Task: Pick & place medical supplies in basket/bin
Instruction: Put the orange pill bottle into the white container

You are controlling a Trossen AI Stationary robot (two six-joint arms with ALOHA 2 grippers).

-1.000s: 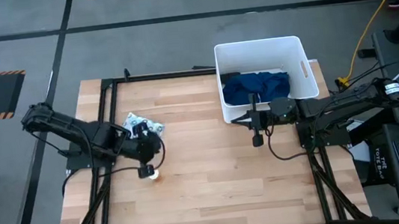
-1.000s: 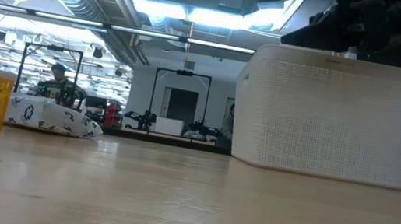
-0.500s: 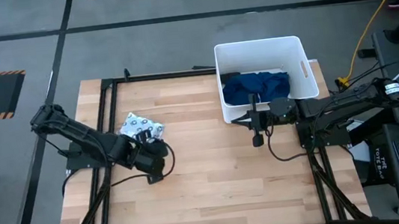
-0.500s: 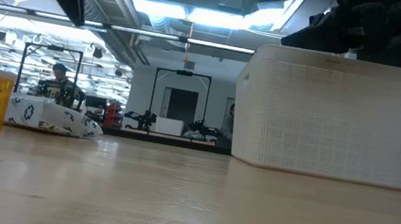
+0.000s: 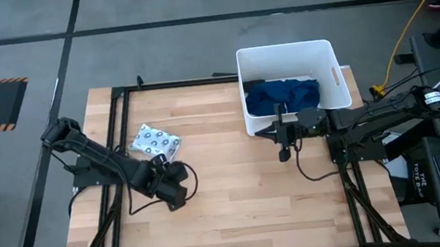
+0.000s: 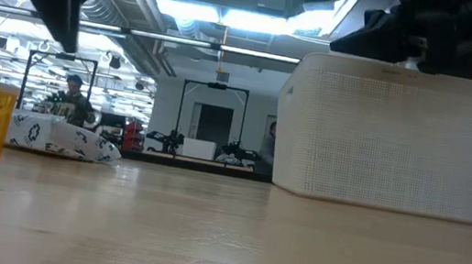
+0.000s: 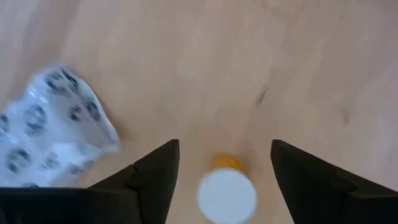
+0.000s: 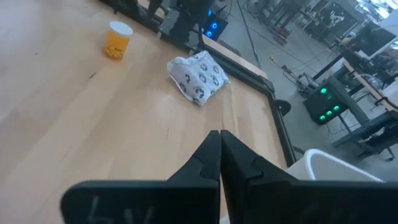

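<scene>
Left wrist view: my left pincer [image 7: 224,163] hangs released over the vial [image 7: 227,193], its fingers either side, packet [image 7: 53,127] nearby. Judging by that, I'm at the pick: drop, clench, carry to the tub [image 5: 332,67], where the cloth [image 5: 282,96] lies. My right pincer [image 5: 285,154] waits clenched beside it. Wooden bench [image 5: 237,196], workshop beyond.

My arms: two
Tub [image 5: 332,67]: one
Blue cloth [image 5: 283,96]: one
Packet [image 5: 155,142]: one
Orange vial [image 7: 226,190]: one
</scene>
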